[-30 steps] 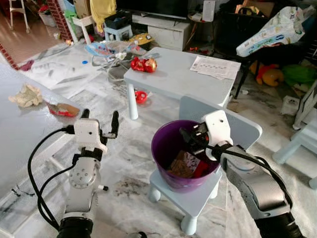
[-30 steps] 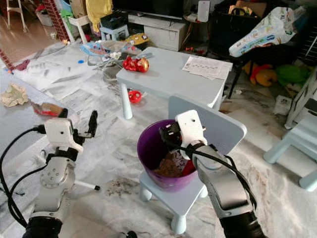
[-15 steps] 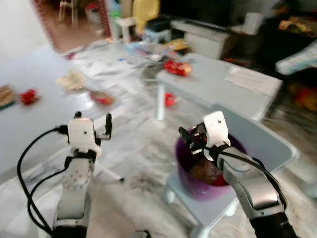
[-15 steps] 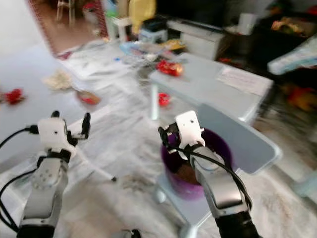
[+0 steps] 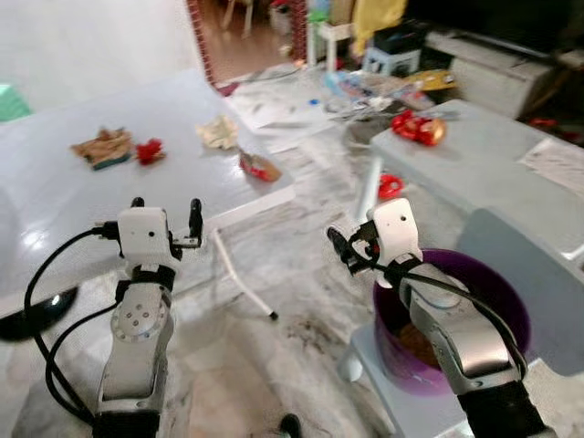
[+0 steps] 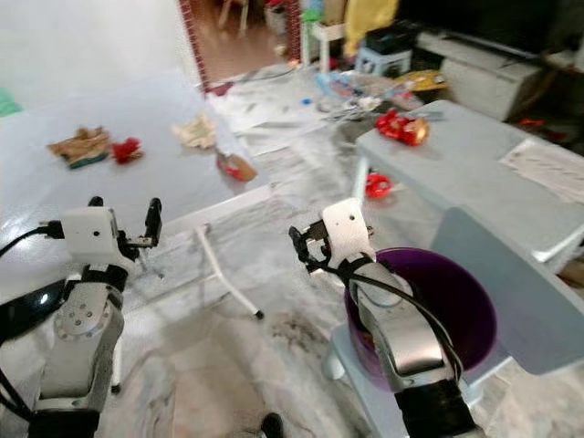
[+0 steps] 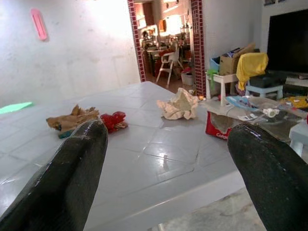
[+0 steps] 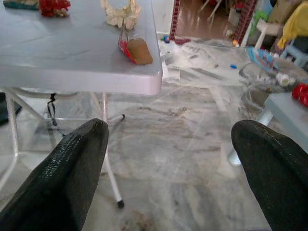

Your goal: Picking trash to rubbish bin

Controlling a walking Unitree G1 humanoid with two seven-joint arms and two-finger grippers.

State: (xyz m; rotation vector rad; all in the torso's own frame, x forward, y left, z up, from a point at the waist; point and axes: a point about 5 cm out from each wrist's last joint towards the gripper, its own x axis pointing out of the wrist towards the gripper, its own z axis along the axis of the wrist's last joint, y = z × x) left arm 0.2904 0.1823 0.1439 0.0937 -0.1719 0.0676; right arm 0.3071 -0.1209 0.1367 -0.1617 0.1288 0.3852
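Some trash is sitting in the bin [image 5: 497, 301] already, but wrappers [image 5: 260, 167] are still littering the surface [image 5: 55, 201], both grippers [image 5: 164, 214] [image 5: 351, 248] hovering with fingers wide and empty.

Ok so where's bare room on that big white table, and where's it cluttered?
The white table is bare across its near half, in front of the left gripper. Its far side is crowded: brown scraps beside a red wrapper, a crumpled paper, and a red packet at the corner edge. A gap lies between wrapper and paper.
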